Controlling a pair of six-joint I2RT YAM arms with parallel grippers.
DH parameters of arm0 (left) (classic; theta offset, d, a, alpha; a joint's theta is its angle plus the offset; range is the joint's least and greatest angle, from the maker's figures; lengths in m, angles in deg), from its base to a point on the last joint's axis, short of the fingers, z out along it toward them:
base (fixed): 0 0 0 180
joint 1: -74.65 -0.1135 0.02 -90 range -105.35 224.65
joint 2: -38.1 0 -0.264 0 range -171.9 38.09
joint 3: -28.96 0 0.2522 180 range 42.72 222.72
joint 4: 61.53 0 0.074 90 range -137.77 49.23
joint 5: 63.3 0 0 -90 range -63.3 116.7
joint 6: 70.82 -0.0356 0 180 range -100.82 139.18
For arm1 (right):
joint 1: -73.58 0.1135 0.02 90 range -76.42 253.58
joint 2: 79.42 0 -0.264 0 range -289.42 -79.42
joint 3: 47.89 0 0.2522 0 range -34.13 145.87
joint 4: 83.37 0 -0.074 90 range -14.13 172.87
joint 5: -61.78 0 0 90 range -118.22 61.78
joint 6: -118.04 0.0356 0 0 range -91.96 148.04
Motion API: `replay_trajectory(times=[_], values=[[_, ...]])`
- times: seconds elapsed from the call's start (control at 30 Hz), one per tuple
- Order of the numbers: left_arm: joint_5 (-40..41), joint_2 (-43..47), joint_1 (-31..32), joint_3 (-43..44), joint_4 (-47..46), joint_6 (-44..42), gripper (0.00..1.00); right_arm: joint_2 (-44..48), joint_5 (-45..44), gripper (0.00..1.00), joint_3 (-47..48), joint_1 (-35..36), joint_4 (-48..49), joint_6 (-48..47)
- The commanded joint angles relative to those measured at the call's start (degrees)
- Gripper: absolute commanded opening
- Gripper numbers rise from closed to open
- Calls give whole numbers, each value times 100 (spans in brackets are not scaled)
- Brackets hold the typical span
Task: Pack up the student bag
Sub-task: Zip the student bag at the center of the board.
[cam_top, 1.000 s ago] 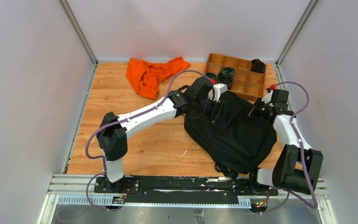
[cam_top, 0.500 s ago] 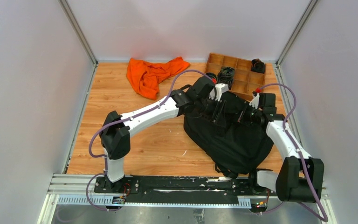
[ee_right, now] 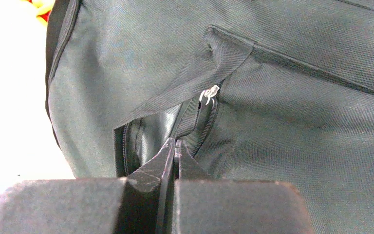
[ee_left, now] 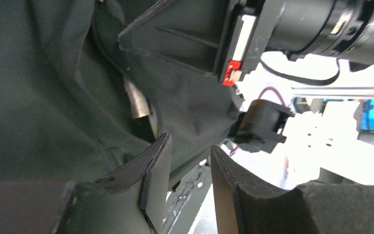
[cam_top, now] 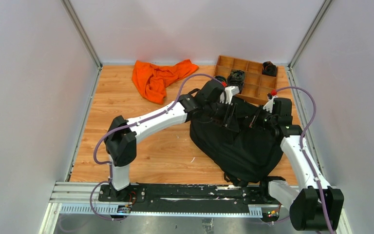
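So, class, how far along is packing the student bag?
Done: a pocket zip on the student bag is partly open. In hand: the right gripper, shut, is at that opening; the left gripper is open over the bag. Left, probably: the orange cloth and black items in the tray lie outside.

Beyond the large black fabric backpack (cam_top: 243, 146), dark items (cam_top: 235, 77) in the wooden compartment tray (cam_top: 255, 81) are too small to identify. Whether the right gripper (ee_right: 175, 142), tips closed, pinches the backpack's pocket edge (ee_right: 148, 116) is unclear.
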Motion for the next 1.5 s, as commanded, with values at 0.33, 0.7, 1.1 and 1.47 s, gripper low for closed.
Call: replay_trajectory(times=[0.33,0.7,1.1,1.47], values=[[-767,-1183,-229,1144,-876,1300,36,305,-710,0,-9,-365,-89,-26],[-862,-1634,-254,1228,-1335,1865,44,423,-829,0,-100,-486,-170,-163],[-667,-2206,-287,1345,-1771,2939,50,518,-172,0,-131,-486,121,-95],[-774,-2598,-296,1335,-2630,3697,53,432,123,0,-126,-486,151,-174]])
